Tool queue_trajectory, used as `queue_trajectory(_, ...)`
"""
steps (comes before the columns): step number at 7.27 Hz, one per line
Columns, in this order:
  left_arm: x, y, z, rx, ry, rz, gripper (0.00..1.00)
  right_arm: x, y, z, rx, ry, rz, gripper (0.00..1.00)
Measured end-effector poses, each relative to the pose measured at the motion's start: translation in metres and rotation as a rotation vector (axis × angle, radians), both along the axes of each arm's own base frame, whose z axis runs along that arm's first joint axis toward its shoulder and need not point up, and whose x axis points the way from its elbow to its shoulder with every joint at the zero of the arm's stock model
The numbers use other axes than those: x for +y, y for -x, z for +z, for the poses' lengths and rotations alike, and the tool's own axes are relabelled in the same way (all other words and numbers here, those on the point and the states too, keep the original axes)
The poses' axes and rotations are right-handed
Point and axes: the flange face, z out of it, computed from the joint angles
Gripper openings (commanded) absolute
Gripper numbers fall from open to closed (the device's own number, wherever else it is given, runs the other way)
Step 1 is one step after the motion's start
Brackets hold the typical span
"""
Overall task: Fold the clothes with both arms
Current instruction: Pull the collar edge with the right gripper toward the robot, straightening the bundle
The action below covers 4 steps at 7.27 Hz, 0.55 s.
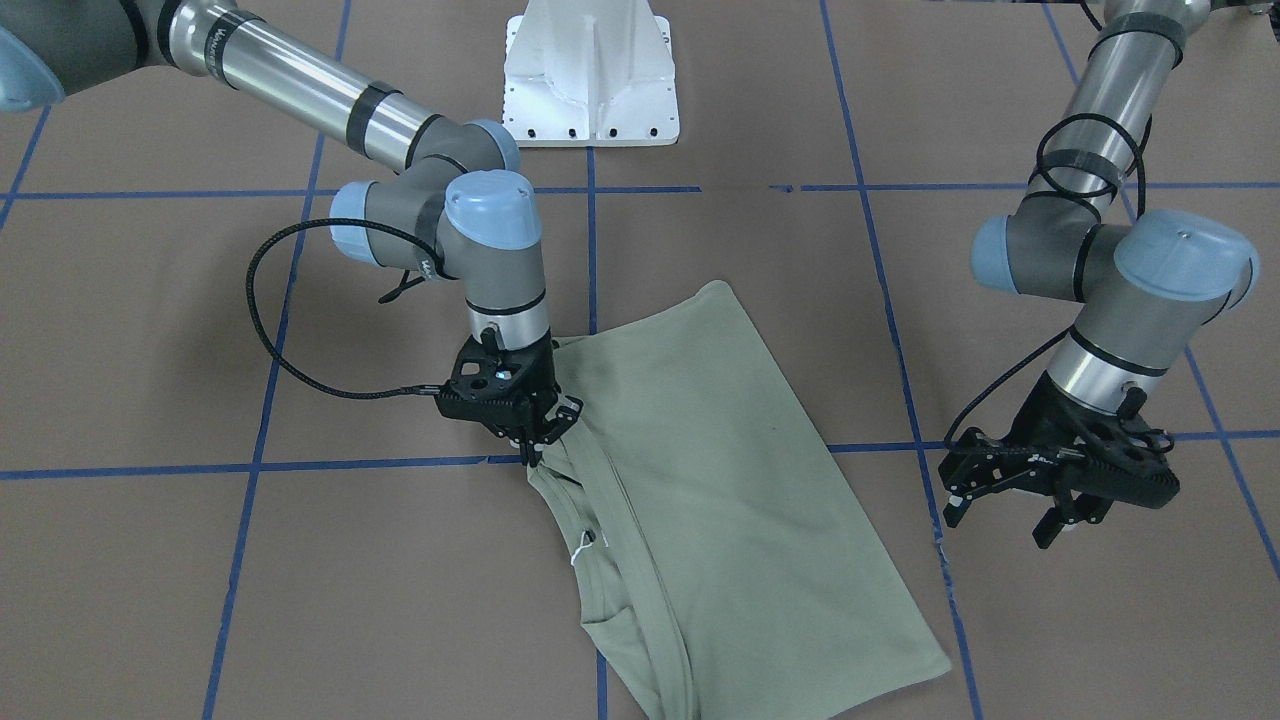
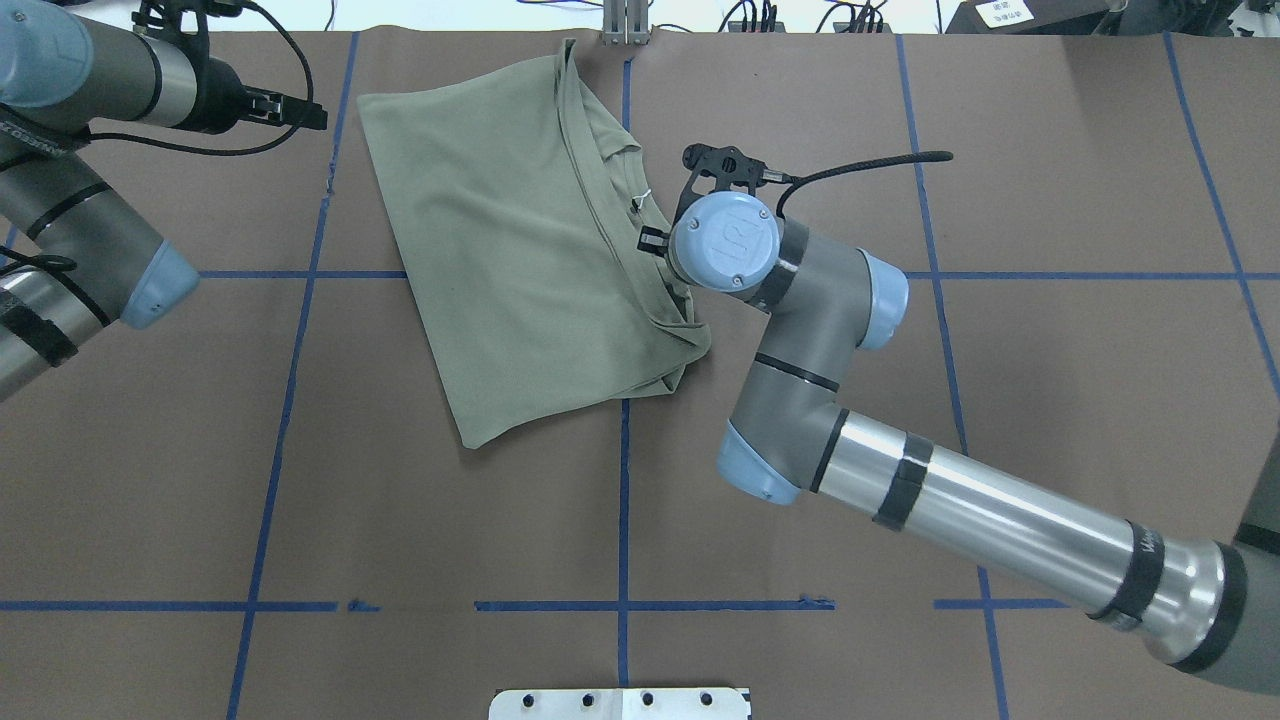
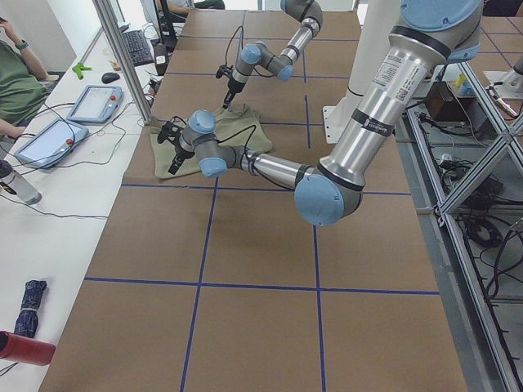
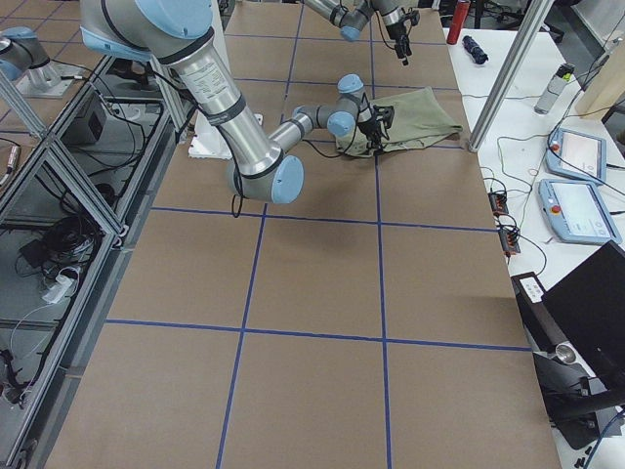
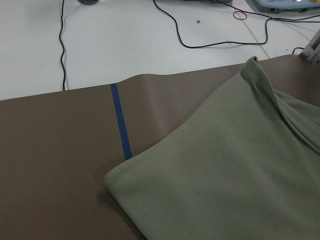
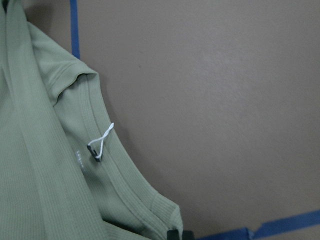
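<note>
The sage-green shirt lies folded into a rough rectangle on the brown table, neck edge and white tag toward my right arm. It also shows in the overhead view. My right gripper points down at a slant and is shut on the shirt's ribbed neck edge; in the overhead view its wrist hides the fingers. My left gripper is open and empty, hovering above the table beside the shirt's other long edge. Its wrist view shows a shirt corner below.
The white pedestal base stands at the robot's side of the table. Blue tape lines grid the brown surface. A metal post stands at the far edge by the shirt. A white bench with cables lies beyond.
</note>
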Motion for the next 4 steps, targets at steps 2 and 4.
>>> queue_trajectory(2,0.0,0.0,-0.001,0.001,-0.002,0.0,1.0,0.066,-0.027,0.031,-0.003,-0.03,-0.021,0.0)
queue_trajectory(4,0.001,0.0,-0.003,0.004,-0.005,-0.001,1.0,0.121,-0.056,0.043,0.009,-0.042,-0.042,0.99)
